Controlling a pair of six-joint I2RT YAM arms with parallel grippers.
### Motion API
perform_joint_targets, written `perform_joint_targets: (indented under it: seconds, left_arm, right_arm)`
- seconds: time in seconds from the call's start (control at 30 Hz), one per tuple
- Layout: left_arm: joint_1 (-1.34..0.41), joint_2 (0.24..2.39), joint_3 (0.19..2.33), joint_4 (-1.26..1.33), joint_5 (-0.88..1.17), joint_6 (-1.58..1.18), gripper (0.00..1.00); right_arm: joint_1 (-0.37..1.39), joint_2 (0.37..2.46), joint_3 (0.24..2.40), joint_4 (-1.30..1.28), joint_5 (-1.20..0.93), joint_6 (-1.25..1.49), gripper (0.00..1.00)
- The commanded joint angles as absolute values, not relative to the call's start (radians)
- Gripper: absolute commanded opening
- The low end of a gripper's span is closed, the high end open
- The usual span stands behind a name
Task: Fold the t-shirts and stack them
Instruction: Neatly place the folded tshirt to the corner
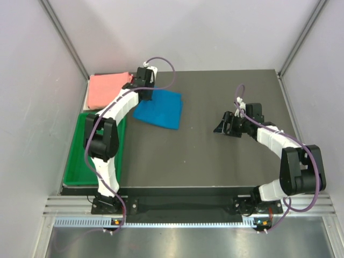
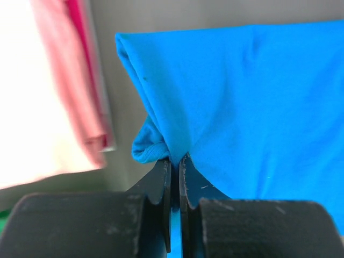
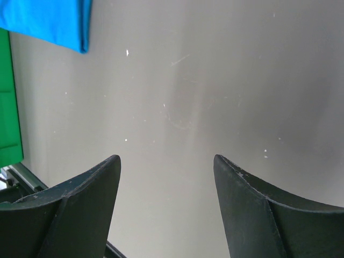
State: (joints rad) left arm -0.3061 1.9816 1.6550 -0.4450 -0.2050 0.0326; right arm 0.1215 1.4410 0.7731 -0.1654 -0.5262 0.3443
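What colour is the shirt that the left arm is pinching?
Bright blue. The soft cloth t-shirt shows best in the left wrist view.

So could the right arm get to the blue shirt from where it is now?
Probably yes. Only bare table lies between the open right gripper and the blue shirt. The left gripper is shut on its left edge, away from that side.
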Motion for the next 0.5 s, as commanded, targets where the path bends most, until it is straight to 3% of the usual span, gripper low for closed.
perform_joint_targets:
  seconds: [0.0, 0.47]
  left_arm:
    - [-0.296, 1.917, 1.744, -0.408, -0.366, 0.15, 0.0]
    - [-0.17, 1.974, 1.997, -0.474, -0.385, 0.268, 0.0]
  right_arm:
    - [0.121, 1.442, 0.821, -0.132, -0.549, 0.351, 0.7]
    - [0.114, 1.473, 0.836, -0.106, -0.574, 0.35, 0.7]
